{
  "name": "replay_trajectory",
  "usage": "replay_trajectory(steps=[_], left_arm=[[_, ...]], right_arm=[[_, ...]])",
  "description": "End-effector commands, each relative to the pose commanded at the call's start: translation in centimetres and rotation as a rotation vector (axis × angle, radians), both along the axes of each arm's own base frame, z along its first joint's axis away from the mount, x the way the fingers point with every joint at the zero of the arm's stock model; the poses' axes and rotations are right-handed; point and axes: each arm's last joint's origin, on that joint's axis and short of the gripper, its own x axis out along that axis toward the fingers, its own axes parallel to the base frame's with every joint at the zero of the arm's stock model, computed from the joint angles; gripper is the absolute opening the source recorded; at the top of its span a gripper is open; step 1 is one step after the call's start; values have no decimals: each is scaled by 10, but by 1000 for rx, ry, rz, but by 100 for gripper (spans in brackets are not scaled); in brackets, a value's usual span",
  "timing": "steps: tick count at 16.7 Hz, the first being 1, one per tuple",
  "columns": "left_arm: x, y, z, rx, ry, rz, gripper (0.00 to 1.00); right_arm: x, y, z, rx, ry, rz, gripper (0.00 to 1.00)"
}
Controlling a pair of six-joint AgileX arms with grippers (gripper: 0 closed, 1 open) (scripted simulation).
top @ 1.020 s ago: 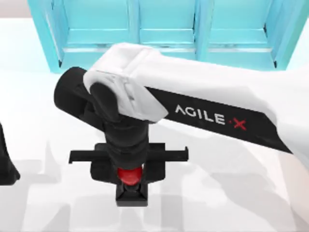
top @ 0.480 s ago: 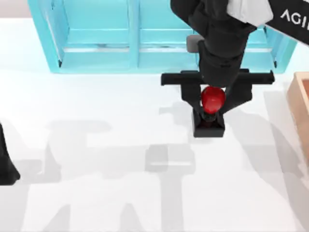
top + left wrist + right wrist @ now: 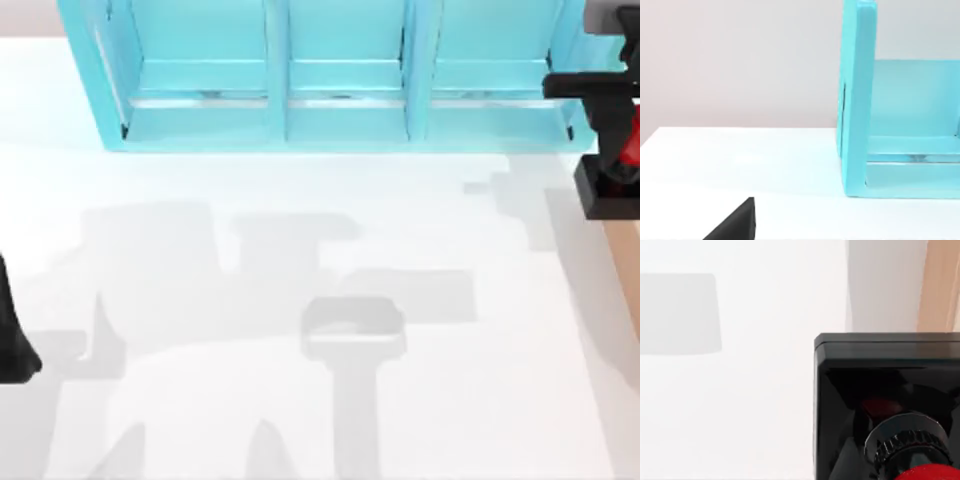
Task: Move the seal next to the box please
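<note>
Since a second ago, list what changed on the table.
The right gripper has carried the seal from the table's front middle to its right edge, by the box, still gripping it. The cabinet and the parked left arm stayed put.

From my seat I look down on a plain white table (image 3: 200, 400) with soft grey shadows lying across its middle and lower part. Along its far edge stands a big turquoise shelf cabinet (image 3: 340, 80), split by upright dividers into open compartments with a shelf board running across each. In the left wrist view the cabinet's side panel (image 3: 857, 100) rises from the table against a bare, pale grey wall (image 3: 740, 60).
</note>
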Motion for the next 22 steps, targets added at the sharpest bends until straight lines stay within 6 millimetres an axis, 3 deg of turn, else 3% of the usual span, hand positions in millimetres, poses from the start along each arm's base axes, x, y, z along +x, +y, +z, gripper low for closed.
replay_trajectory(steps=[6, 22], left_arm=[[0, 0, 0, 0, 0, 0, 100], [0, 0, 0, 0, 0, 0, 100]], right_arm=[[1, 0, -3, -1, -2, 1, 0], [-1, -1, -64, 0, 0, 0, 0]])
